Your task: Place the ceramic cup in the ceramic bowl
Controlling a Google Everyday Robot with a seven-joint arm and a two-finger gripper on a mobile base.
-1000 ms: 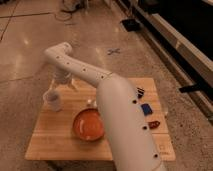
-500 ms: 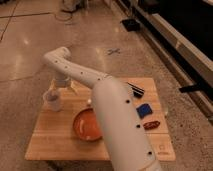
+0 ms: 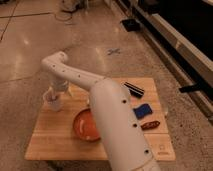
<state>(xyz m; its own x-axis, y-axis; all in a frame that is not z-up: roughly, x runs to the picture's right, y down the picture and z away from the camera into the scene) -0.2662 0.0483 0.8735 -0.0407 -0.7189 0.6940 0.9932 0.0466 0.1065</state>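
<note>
Slightly lower than a second ago, the bend of the white arm (image 3: 56, 62) now hangs over the far-left part of the wooden table (image 3: 55, 142); from my remote seat the change reads as a small dip and nothing larger; the ceramic cup (image 3: 54, 105) sits where it did in the earlier frames. The gripper (image 3: 53, 95) is right at the top of the cup, reaching straight down from the wrist; whether it is open, closed or clamped on the cup I cannot tell; nor can I tell whether the cup rests on the wood or is raised just off it. The cup is upright, white, and outside the ceramic bowl (image 3: 82, 127); it stands to the left of the bowl and farther from the camera, near it but apart. The bowl, orange-red with a shiny inside, lies near the table's middle; the arm's thick forearm crosses in front and covers its right side. On the right half of the table lie three small things, well apart from the cup: a black bar-shaped object (image 3: 134, 89) near the far edge; a blue object (image 3: 143, 110) closer to the camera; a reddish-brown object (image 3: 150, 125) closer still. Beyond the table, a blue cross of tape (image 3: 114, 51) marks the speckled floor (image 3: 30, 45).
</note>
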